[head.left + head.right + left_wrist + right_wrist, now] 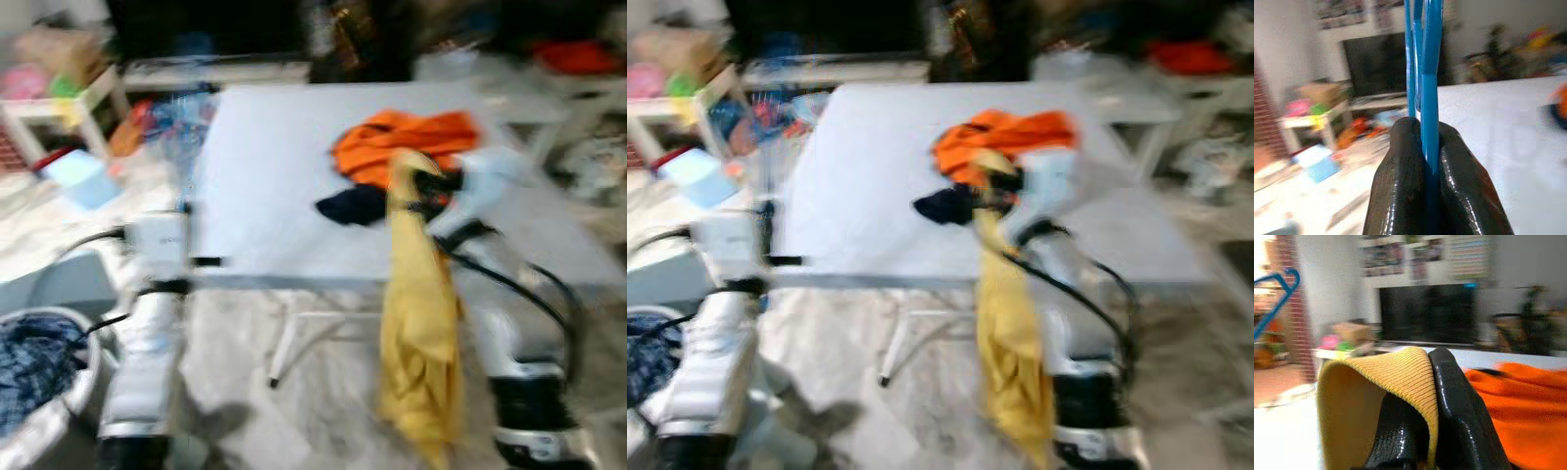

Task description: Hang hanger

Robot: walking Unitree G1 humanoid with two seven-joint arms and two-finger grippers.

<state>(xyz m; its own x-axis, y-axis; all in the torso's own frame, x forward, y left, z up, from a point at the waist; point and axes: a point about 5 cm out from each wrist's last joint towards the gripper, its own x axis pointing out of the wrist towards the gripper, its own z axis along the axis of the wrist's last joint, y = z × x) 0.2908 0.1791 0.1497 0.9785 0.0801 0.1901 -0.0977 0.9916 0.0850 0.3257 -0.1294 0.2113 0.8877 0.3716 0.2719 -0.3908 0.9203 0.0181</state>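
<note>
A blue plastic hanger (1425, 73) stands upright between the fingers of my left gripper (1425, 134), which is shut on it. The same hanger (1273, 284) appears at the edge of the right wrist view. My left arm (157, 255) is at the near left corner of the white table (274, 176). My right gripper (1425, 362) is shut on a yellow garment (421, 323), whose ribbed edge (1386, 367) folds over one finger. The garment hangs down past the table's front edge. The eye views are blurred.
An orange garment (407, 142) and a dark one (353, 204) lie on the table behind my right gripper. A laundry basket (78, 392) with blue clothes stands on the floor at lower left. A small white side table (59, 108), scattered items and a dark TV (1386, 63) lie beyond.
</note>
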